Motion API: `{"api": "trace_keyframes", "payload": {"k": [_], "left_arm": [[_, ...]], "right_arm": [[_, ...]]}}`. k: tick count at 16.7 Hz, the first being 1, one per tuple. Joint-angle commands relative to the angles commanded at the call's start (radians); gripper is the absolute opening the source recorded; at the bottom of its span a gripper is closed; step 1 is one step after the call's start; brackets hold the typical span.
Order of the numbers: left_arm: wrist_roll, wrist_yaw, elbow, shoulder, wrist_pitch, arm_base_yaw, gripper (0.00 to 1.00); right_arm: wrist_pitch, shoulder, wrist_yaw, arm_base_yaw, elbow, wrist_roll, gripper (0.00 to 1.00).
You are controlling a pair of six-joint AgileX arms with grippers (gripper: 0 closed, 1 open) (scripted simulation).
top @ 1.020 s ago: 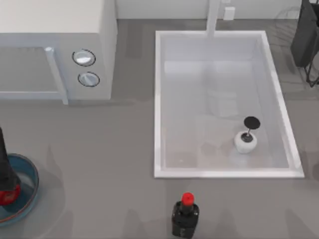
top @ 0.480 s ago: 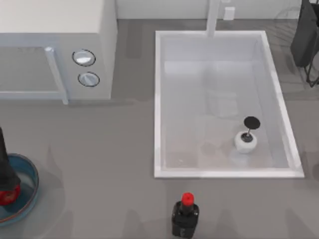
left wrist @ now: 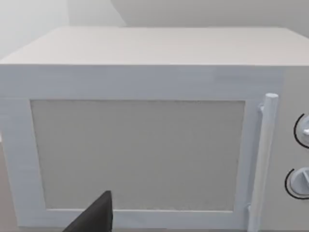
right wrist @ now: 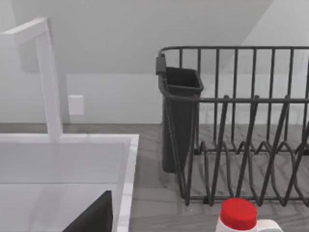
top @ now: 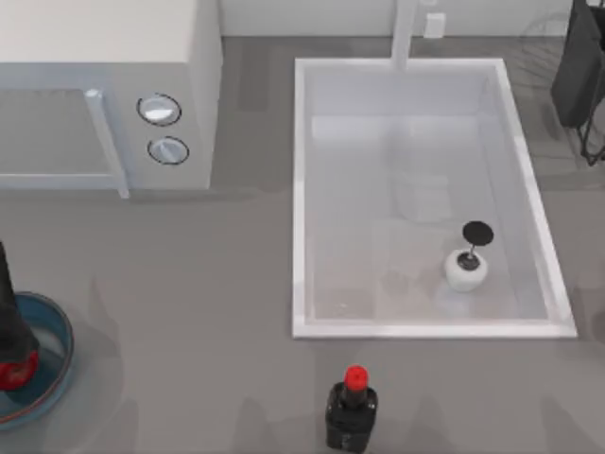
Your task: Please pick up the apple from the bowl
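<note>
At the top view's left edge, low down, the blue-tinted glass bowl (top: pixel 52 364) sits on the grey table (top: pixel 189 312), cut off by the frame. Inside it lies the red apple (top: pixel 17 372), with my left arm's dark gripper (top: pixel 8 331) standing directly over it and covering its upper part; whether those fingers are spread or closed on the fruit I cannot tell. Behind stands the white microwave (top: pixel 104 85), whose door and 2 knobs face the left wrist camera. Right of centre lies the white sink (top: pixel 301 236), holding a small white round object with a black disc (top: pixel 466 268). A dark bottle with a red cap (top: pixel 352 409) stands near the front edge.
</note>
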Motion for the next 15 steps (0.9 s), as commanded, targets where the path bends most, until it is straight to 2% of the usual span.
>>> {"api": "trace_keyframes", "payload": {"k": [3, 6, 15], "left_arm": [[-0.001, 0.000, 0.029, 0.034, -0.030, -0.001, 1.00], [-0.003, 0.000, 0.131, 0.162, -0.135, -0.006, 1.00], [-0.017, 0.000, 0.645, 0.931, -0.665, -0.029, 1.00]], "right_arm": [[0.000, 0.000, 0.000, 0.000, 0.000, 0.000, 1.00], [0.000, 0.000, 0.000, 0.000, 0.000, 0.000, 1.00], [0.000, 0.000, 0.000, 0.000, 0.000, 0.000, 1.00]]}}
